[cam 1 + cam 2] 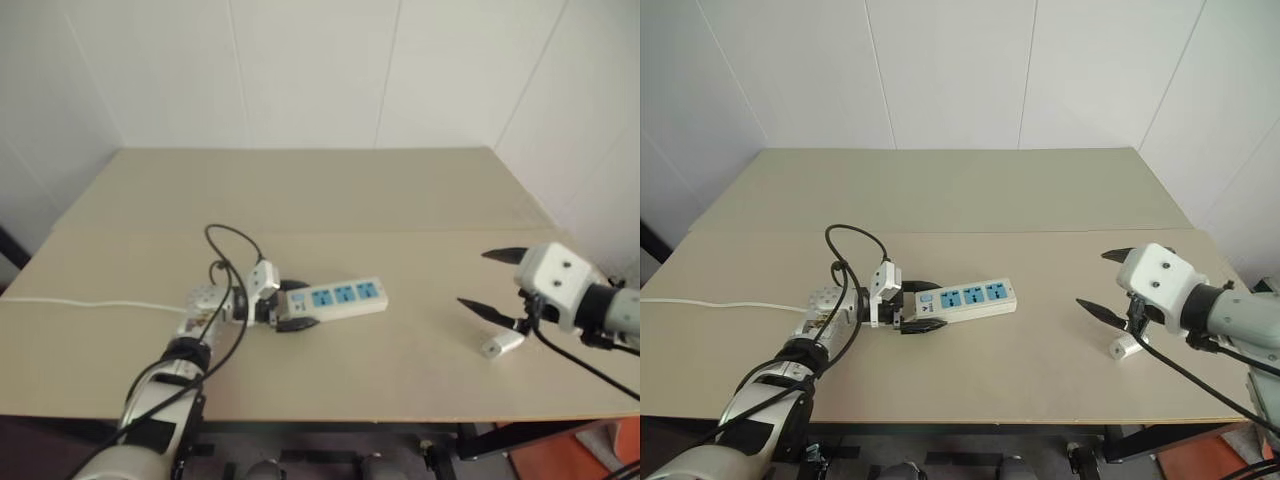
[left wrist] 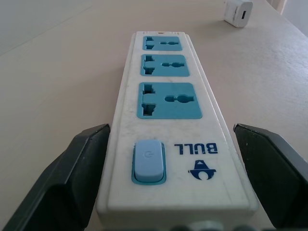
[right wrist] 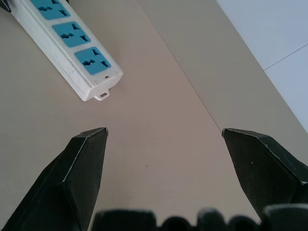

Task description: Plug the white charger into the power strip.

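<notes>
So the table (image 1: pixel 320 190) takes up most of the head view, a bare tan top, which gives me room to work from both sides. Lying at centre frame, slightly left, is the power strip (image 1: pixel 335 297), flat with its three blue sockets facing up, its thin white cord (image 1: pixel 90 304) trailing off to the left edge. I have the left gripper (image 1: pixel 285 305) at the switch end of the strip, fingers spread wide and one on either side of the body, not clamped; the wrist view shows a gap on both sides. My guess is that this end is the sensible place to pin it, leaving the sockets free. The right gripper (image 1: pixel 490 282) hangs at the right of the frame, fingers wide apart with nothing between them, angled toward the strip. The white charger (image 1: pixel 502 344) lies on the table at lower right, just below that gripper, untouched, so picking it up comes before any plugging
</notes>
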{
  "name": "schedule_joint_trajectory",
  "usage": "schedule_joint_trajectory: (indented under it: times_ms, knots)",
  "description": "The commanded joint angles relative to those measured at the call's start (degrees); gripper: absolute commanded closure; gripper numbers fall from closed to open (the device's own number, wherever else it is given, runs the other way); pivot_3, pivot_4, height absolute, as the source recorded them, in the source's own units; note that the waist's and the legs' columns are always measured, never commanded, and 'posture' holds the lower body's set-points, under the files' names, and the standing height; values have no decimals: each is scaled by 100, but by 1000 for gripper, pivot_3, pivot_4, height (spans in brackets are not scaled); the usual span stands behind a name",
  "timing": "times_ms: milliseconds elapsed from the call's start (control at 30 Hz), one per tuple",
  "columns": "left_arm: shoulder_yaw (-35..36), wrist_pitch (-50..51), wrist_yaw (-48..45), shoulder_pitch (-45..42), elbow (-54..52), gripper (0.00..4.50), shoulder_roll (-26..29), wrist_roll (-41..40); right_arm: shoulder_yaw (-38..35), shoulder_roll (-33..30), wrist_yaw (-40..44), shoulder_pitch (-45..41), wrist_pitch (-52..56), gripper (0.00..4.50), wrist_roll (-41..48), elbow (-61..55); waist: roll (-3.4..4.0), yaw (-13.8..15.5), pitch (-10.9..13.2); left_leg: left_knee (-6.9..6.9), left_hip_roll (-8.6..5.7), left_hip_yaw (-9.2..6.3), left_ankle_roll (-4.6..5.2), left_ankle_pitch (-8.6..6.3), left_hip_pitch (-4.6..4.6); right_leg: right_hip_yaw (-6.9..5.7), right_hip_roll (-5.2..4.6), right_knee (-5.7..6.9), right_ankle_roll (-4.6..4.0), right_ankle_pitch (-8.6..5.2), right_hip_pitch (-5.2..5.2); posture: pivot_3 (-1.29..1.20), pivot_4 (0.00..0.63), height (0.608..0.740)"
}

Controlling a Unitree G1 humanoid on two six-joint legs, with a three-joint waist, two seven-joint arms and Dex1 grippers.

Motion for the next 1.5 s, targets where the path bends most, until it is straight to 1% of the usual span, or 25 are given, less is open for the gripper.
schedule_joint_trajectory:
  times_ms: [33, 233, 333, 400, 600, 733, 833, 1000, 1133, 1300, 1400, 1500]
  knots:
    - [-103, -43, -143, 135, 54, 12, -40, 120, -244, -106, -20, -83, 13, 0, 85, -189, 0, -1, -5, 0, 0, 0, 0, 0, 0, 0, 0, 0, 0, 0, 0, 0, 150, 740]
    - [-115, -31, -255, 195, 18, 12, 26, 137, -178, -88, -36, -118, -30, 0, 83, -130, 1, -3, -21, 0, 0, 0, 0, 0, 3, 0, 0, 1, 0, 0, 2, 0, 150, 740]
    - [-109, 11, -297, 195, 10, 634, 60, 127, -137, -78, -33, -177, -65, 0, 88, -90, 1, -14, -22, -1, 0, 1, 0, 0, 4, 1, 1, 1, 0, 0, 2, 0, 150, 740]
    - [-119, 24, -340, 194, 20, 1218, 76, 135, -116, -70, -30, -215, -74, 0, 85, -70, 1, -13, -23, -1, 1, 0, 0, 0, 5, 0, 2, 1, 0, 0, 3, 0, 150, 740]
    - [-138, 132, -487, 209, -79, 1199, 64, 106, -115, -52, 19, -251, -113, 0, 121, 21, 1, -13, -23, -1, 1, 0, 1, -1, 5, 0, 2, 0, 0, 0, 3, 0, 150, 740]
    - [-197, 294, -719, 254, -385, 1199, 23, 39, -216, -163, 274, -233, -135, 0, 211, 355, 1, -13, -23, 0, 1, 0, 1, -1, 4, 0, 1, 0, 0, 0, 3, 0, 150, 740]
    - [-252, 399, -920, 324, -721, 1199, -9, -39, -375, -384, 829, -141, -382, 0, 319, 750, 1, -2, -23, 0, 0, 1, 1, -1, 3, 0, 1, -1, 0, 0, 3, 0, 150, 740]
    - [-361, 570, -1083, 525, -1213, 1199, -50, -137, -389, -1079, 1840, 155, -1103, 0, 155, 1395, 1, 3, -23, 0, 0, 3, 2, -1, 1, 0, -1, -5, 2, -1, 3, 0, 150, 740]
    - [-482, 587, -1075, 711, -1425, 1199, -36, -86, -13, -1639, 2387, 269, -2087, 0, -348, 1791, 4, -8, -25, -1, 2, 3, 3, -1, 8, 2, 1, -1, 2, -2, 4, 0, 150, 740]
    - [-546, 500, -970, 789, -1476, 1199, -37, -31, 739, -2061, 2928, -82, -3160, 0, -670, 2338, 6, -25, -27, -1, 2, 7, 2, -1, 17, 5, 1, -2, 4, -3, 10, 0, 150, 740]
    - [-555, 484, -876, 771, -1475, 1199, -62, -32, 1296, -2113, 3027, -582, -3629, 0, -1000, 2673, 7, -20, -27, -1, 2, 7, 2, -2, 15, 5, 0, -4, 5, -3, 9, 0, 150, 740]
    - [-588, 495, -823, 799, -1517, 1199, -74, -26, 1879, -1991, 3145, -1240, -3954, 0, -1326, 3020, 10, -10, -28, 0, 1, 9, 2, -1, 17, 6, -1, -2, 4, -3, 10, 0, 150, 740]
